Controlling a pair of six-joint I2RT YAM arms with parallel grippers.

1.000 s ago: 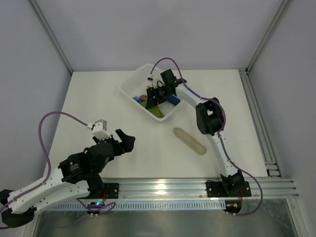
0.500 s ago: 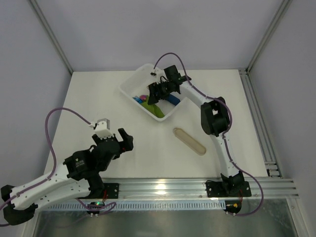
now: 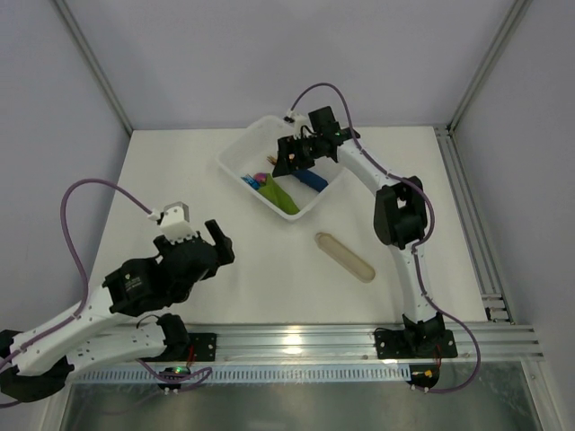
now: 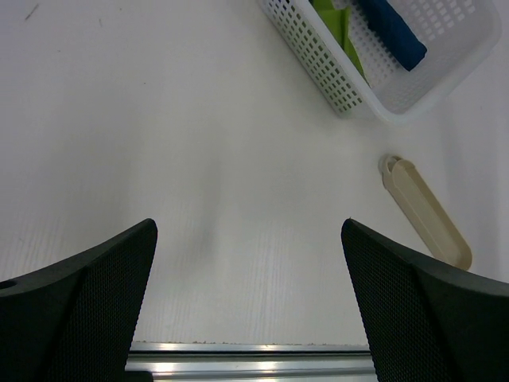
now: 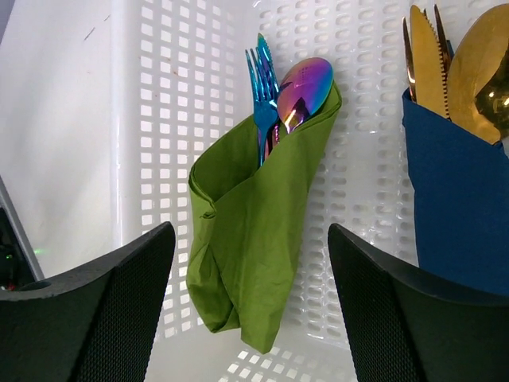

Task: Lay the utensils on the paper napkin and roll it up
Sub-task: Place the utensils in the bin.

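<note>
Paper napkin (image 5: 242,239), wrapped about the utensils (image 5: 296,89), lying in the white basket (image 5: 159,95) beside the blue roll (image 5: 457,199); right gripper (image 5: 248,263) hovers above it, fingers parted and empty, having just risen off the bundle; left gripper (image 4: 248,239) likewise spread, holding nothing, over the table (image 4: 159,119).

Olive-green paper napkin (image 5: 250,231) is wrapped round the utensils (image 5: 301,89); iridescent fork & spoon heads stick out, inside white basket (image 5: 159,95).
</note>
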